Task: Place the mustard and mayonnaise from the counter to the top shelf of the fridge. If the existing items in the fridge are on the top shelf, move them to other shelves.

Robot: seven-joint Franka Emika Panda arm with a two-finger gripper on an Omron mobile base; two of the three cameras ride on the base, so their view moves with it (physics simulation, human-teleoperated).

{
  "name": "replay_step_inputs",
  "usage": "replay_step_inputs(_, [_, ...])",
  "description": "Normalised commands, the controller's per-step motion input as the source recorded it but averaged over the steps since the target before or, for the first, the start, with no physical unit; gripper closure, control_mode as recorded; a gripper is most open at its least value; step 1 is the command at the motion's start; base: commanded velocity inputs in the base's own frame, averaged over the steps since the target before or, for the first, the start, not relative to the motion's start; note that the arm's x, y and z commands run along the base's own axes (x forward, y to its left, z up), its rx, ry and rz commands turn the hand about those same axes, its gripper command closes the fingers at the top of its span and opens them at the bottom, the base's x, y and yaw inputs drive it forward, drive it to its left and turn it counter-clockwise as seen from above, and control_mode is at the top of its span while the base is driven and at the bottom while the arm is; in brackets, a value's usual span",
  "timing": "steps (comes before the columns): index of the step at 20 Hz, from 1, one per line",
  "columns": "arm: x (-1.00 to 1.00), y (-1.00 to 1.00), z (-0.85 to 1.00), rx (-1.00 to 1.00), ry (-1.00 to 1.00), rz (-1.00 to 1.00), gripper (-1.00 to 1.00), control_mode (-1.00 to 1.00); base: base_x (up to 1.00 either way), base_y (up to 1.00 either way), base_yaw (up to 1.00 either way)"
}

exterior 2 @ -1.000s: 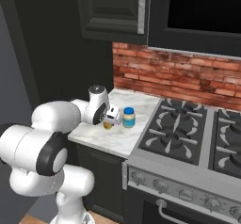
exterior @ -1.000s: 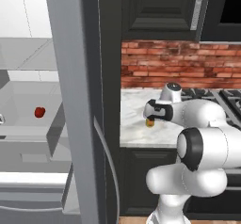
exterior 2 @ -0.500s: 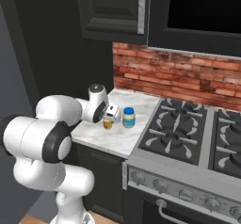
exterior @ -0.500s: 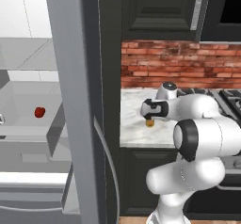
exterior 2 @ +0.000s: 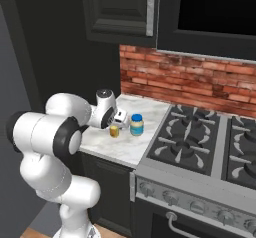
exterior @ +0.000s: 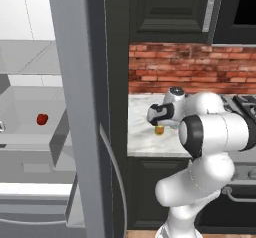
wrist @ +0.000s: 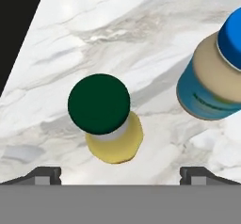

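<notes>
The mustard [wrist: 116, 143] is a small yellow bottle with a dark cap, standing upright on the marble counter [wrist: 117, 25]. It shows from above in the hand view, between and a little beyond my wide-apart fingertips [wrist: 45, 174]. My gripper [wrist: 120, 175] is open and hovers just above the bottle without touching it. The mayonnaise [wrist: 214, 75], a blue-lidded jar, stands close to its right. From the base I see the gripper [exterior: 159, 118] over the mustard [exterior: 159, 130], and the mustard [exterior 2: 114, 131] beside the mayonnaise [exterior 2: 136, 124]. The fridge [exterior: 75, 107] stands open at left with a red fruit [exterior: 42, 118] on a shelf under the top shelf [exterior: 27, 57].
The fridge's grey door edge [exterior: 95, 147] stands between the fridge interior and the counter [exterior: 141, 132]. A stove [exterior 2: 195, 142] with black grates adjoins the counter on the right. The red brick backsplash [exterior 2: 150, 69] and dark upper cabinets [exterior 2: 120, 7] close the back.
The arm's elbow has swung a little to the left, and the gripper has crept slightly left over the mustard. Bottle and jar have stayed in place.
</notes>
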Motion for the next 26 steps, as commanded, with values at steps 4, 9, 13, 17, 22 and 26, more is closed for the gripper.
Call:
replay_step_inputs(4, [0.28,0.00,-0.13,0.00,0.00,0.00,-1.00,-1.00,0.00,0.00,0.00])
replay_step_inputs(9, [0.31,0.00,-0.11,0.00,-0.02,0.00,-1.00,-1.00,0.00,0.00,0.00])
replay_step_inputs(13, [0.22,0.00,-0.07,0.00,-0.05,0.00,-1.00,-1.00,0.00,0.00,0.00])
replay_step_inputs(17, [0.07,0.00,-0.02,0.00,-0.05,0.00,-1.00,-1.00,0.00,0.00,0.00])
replay_step_inputs(22, [0.00,0.00,0.00,0.00,-0.06,0.00,1.00,-1.00,0.00,0.00,0.00])
replay_step_inputs(26, [0.00,0.00,0.00,0.00,-0.01,0.00,1.00,-1.00,0.00,0.00,0.00])
